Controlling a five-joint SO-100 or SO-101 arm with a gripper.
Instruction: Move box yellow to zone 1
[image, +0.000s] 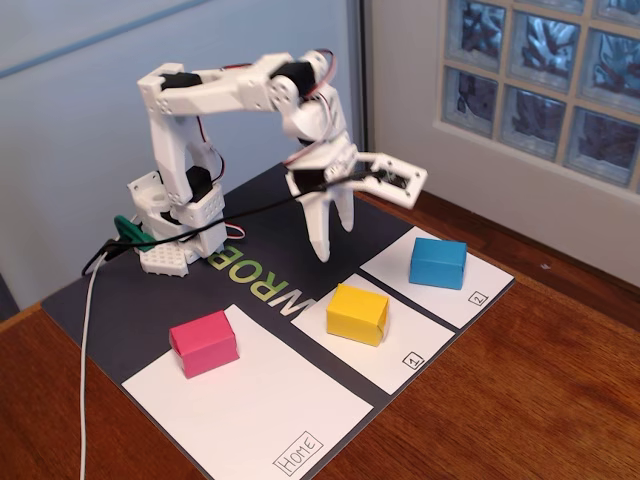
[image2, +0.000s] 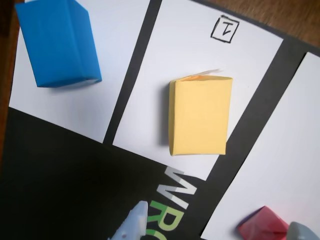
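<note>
The yellow box (image: 357, 312) rests on the white sheet marked 1 (image: 400, 340), near its far end. In the wrist view the yellow box (image2: 200, 115) lies flat on that sheet (image2: 200, 45), below the "1" label. My white gripper (image: 330, 235) hangs above the black mat behind the yellow box, fingers pointing down, clear of it. In the wrist view the gripper (image2: 217, 222) shows only two fingertips at the bottom edge, set wide apart with nothing between them. It is open and empty.
A blue box (image: 437, 262) sits on the sheet marked 2 (image: 480, 290); it shows top left in the wrist view (image2: 57, 42). A pink box (image: 204, 342) sits on the HOME sheet (image: 260, 410). The black mat (image: 130, 300) lies on a wooden table.
</note>
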